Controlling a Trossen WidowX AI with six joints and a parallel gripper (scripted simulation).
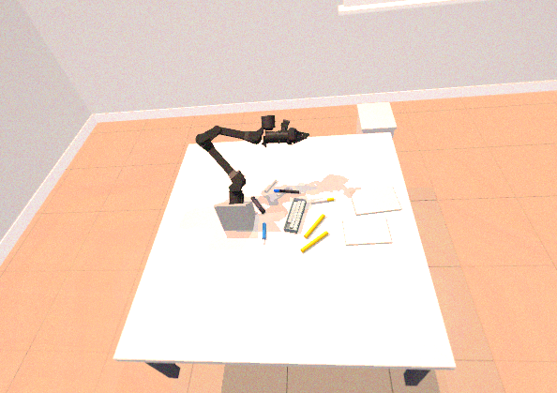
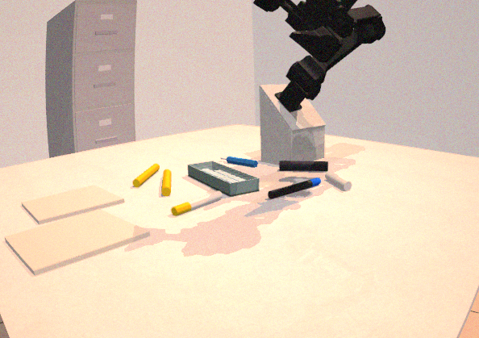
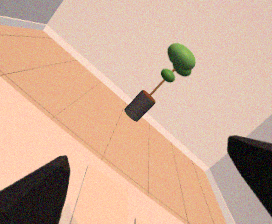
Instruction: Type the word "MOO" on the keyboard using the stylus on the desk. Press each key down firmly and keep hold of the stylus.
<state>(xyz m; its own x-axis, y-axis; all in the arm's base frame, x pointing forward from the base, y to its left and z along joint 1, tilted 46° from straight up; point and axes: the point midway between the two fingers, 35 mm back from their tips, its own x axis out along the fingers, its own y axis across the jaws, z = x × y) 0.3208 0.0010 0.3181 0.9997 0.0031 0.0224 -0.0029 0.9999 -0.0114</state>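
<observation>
My gripper (image 1: pixel 305 135) (image 2: pixel 274 18) (image 3: pixel 150 153) is open and empty, with its fingers wide apart, high above the desk and well away from the stylus and keyboard. The blue stylus (image 1: pixel 264 231) (image 2: pixel 242 161) lies flat on the desk between the arm's base and the keyboard, its thin tip pointing away from the dark marker. The keyboard (image 1: pixel 295 215) (image 2: pixel 243 185) is a small grey-green tray-like block with pale keys; its letters are too small to read. Neither the stylus nor the keyboard shows in the wrist view.
A dark marker (image 1: pixel 258 204) (image 2: pixel 303 165), a grey cylinder (image 1: pixel 271 186) (image 2: pixel 339 181) and a blue-capped black pen (image 1: pixel 287 191) (image 2: pixel 292 189) lie near the arm's base. Beyond the keyboard lie a yellow-capped white pen (image 2: pixel 181 208), two yellow sticks and two flat pale boards.
</observation>
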